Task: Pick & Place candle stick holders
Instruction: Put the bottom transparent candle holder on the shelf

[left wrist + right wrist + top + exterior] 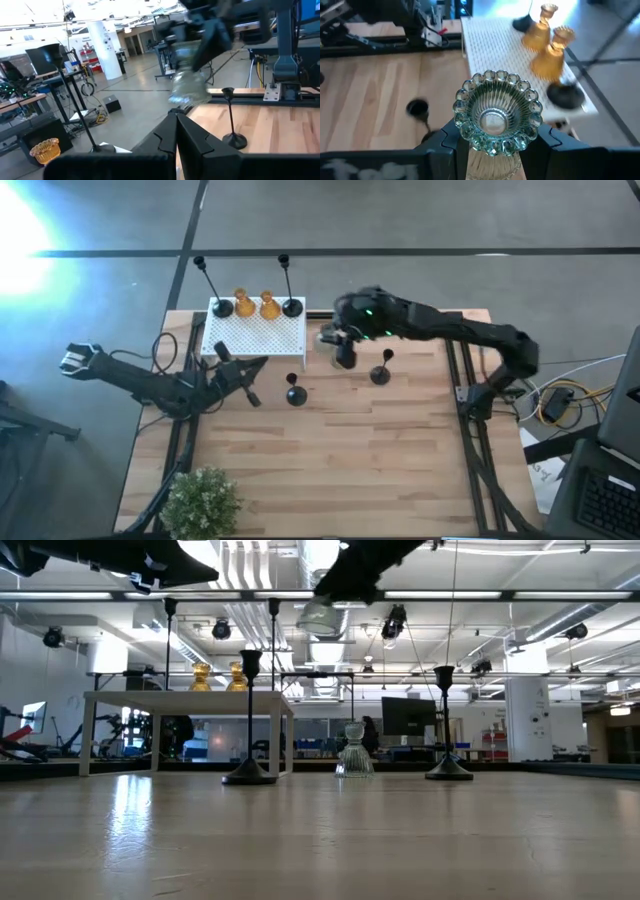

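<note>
Now we see the right gripper (497, 142) clamped on a pale green glass holder (497, 111) (lifted beside the white box (255, 333)) | left gripper (176, 131) closed, empty.

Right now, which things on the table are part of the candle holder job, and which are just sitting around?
Part of the job:
- pale green ribbed glass candle holder, held in the right gripper
- two amber glass holders on the box
- tall thin-stemmed black holders, two on the box, two on the table
- white perforated box

Just sitting around:
- green potted plant
</note>
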{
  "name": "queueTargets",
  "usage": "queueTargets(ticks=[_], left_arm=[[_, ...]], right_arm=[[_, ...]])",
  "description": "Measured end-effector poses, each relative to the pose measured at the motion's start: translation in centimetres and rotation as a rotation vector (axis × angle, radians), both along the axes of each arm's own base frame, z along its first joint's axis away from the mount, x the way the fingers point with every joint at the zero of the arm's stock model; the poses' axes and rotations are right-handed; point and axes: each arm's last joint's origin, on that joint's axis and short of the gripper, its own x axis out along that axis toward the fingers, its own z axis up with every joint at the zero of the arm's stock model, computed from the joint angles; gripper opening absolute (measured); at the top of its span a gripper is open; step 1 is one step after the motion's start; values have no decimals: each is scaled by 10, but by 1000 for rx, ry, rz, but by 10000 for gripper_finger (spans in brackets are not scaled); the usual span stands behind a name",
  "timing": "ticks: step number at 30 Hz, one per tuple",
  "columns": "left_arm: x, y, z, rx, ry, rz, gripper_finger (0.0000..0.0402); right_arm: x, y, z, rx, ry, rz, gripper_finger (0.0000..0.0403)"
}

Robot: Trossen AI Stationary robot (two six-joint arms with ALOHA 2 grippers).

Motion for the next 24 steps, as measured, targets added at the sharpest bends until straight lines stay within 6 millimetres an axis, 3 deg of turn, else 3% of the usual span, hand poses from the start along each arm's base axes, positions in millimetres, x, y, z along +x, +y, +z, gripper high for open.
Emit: queueTargets(ticks=[10, 16, 24], left_arm=[[0, 1, -1, -3, 13, 26, 14], [-5, 4, 0, -22, 4, 137, 14], [-10, 5, 3, -47, -27, 180, 14]], right_arm=[[65, -53, -14, -24, 14, 62, 121], [90, -77, -24, -10, 43, 86, 121], [109, -103, -41, -1, 106, 66, 121]])
